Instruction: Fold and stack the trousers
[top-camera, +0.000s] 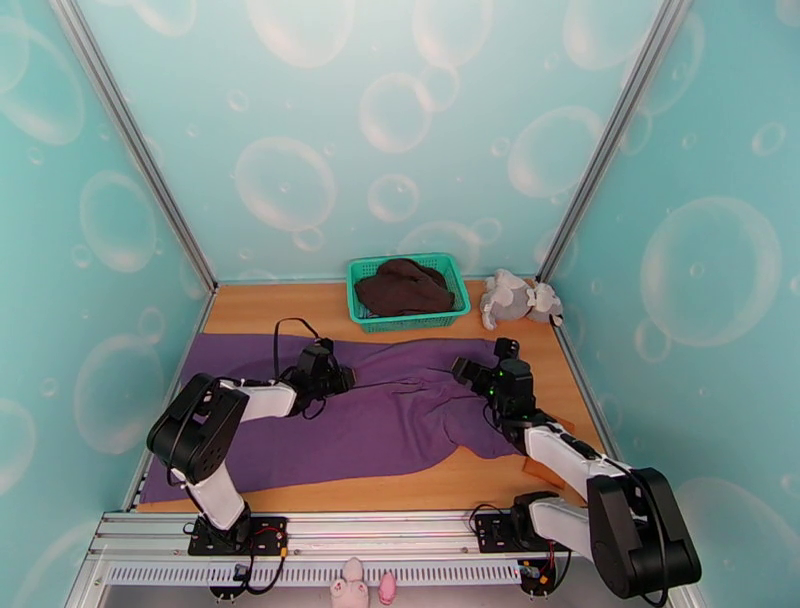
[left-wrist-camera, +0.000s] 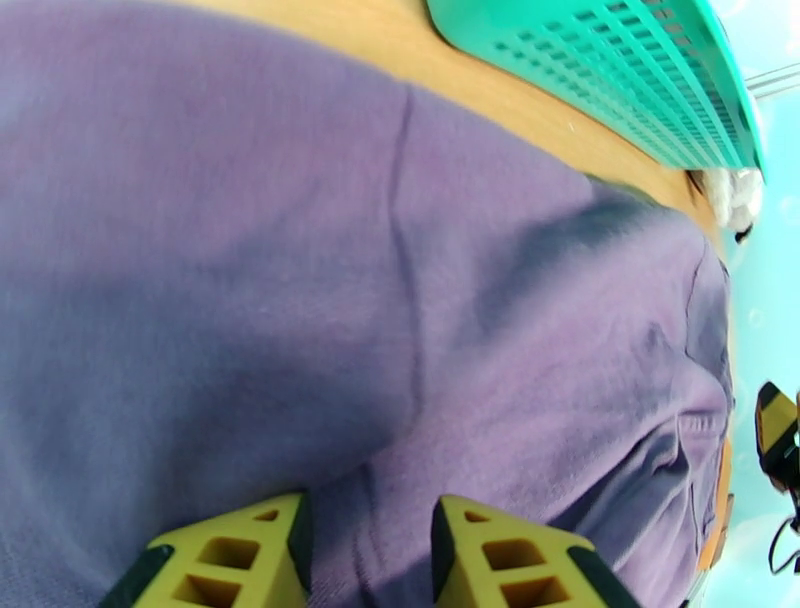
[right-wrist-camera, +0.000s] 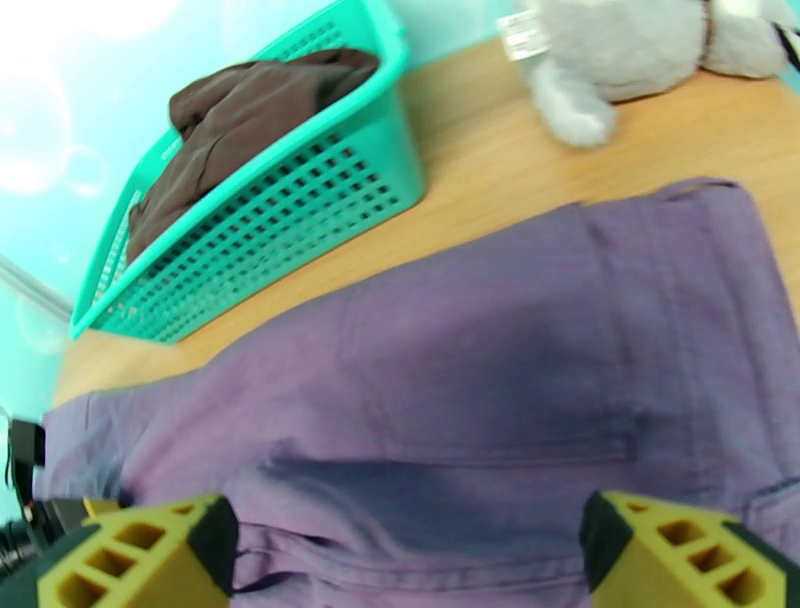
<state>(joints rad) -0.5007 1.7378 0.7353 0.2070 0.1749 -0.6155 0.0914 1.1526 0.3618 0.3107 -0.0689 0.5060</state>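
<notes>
We see the trousers (top-camera: 390, 420) lying spread flat across the middle of the table (top-camera: 250, 300). They run from 9 o'clock to 3 o'clock, with the legs toward the left side and the waist end toward the right. We judge they are laid out this way so that both arms can reach an edge for the first fold. Nothing is folded over yet, so the task looks to be at its start. The left gripper (top-camera: 338, 378) sits low over the cloth, in from the far edge, at about 12 o'clock from the garment's middle. In its wrist view the fingers (left-wrist-camera: 230, 560) stand narrowly apart with purple fabric rising in the gap, but we cannot tell whether they actually pinch it. The right gripper (top-camera: 468, 370) hangs at about 2 o'clock over the waist end with its jaws spread wide and holding nothing. Its wrist view shows seams and a pocket line below it, which we take as lining up for a grasp on that edge. The green basket (top-camera: 362, 300) stands at 12 o'clock, just beyond the trousers and apart from them, and holds a dark brown garment (top-camera: 405, 285). We think this is probably where the stack is meant to go. A grey plush toy (top-camera: 518, 298) lies at 1 o'clock beside the basket, and we expect it to stay out of the way of a fold toward the near side.
</notes>
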